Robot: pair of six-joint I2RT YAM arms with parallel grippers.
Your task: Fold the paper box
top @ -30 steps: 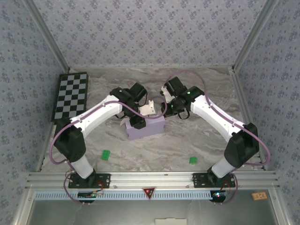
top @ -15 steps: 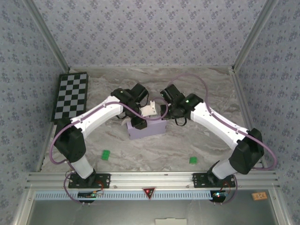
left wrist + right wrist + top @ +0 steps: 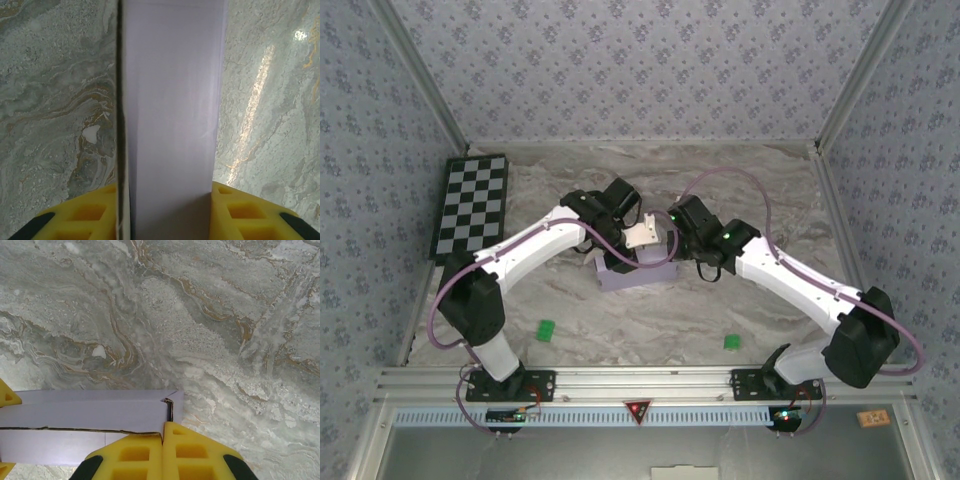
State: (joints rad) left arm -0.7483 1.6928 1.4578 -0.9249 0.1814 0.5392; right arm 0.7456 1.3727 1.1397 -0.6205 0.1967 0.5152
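Clamping the paper box point(image 3: 170, 90) in our left gripper point(image 3: 167, 205), we risk our clenched right gripper point(image 3: 163, 440), at two o'clock, buckling its seam.

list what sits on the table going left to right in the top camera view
checkerboard → green marker → lavender box → second green marker

I see left arm point(image 3: 535, 245), right arm point(image 3: 790, 275) both elbowed inward, wrists close together, pointing down; left gripper point(image 3: 167, 200) clamped across paper box point(image 3: 170, 100) panel, one finger each side; right gripper point(image 3: 163, 432) closed, fingertips pressed together.
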